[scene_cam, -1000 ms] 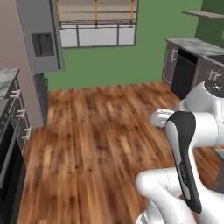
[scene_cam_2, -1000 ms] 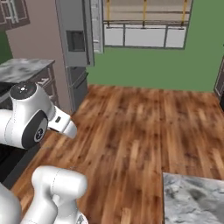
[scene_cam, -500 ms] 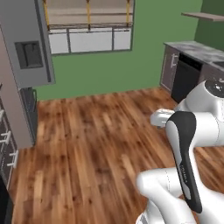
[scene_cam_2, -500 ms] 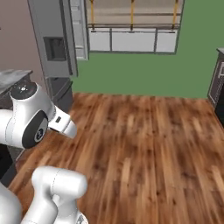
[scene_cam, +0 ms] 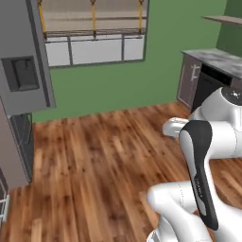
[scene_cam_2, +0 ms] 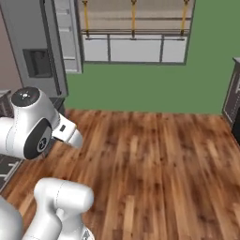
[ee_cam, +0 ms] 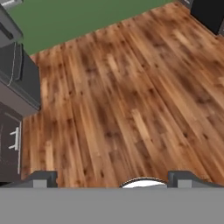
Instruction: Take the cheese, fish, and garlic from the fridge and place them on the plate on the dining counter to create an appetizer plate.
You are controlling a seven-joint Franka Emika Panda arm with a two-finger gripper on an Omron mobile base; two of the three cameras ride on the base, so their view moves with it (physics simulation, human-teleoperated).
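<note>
Grey fridge [scene_cam: 21, 80] stands at the wooden floor's [ee_cam: 122, 100] left edge, partly open. Hand [ee_cam: 111, 180] wide apart, holding nothing. Risk: approaching misaligned, the folded arm may clip the door rather than reach its handle.

The fridge [scene_cam: 23, 90] is cut off at 9 and 12 o'clock in the left base view; its interior and contents are hidden. In the right base view, the fridge [scene_cam_2: 35, 44] is cut by the top edge, its lower part hidden behind the arm. At 3 o'clock, a dark cabinet [scene_cam_2: 233, 93] runs off the edge. In the hand view, only the gripper's [ee_cam: 111, 179] tips show; cabinets [ee_cam: 13, 131] at 9 o'clock are cropped.
</note>
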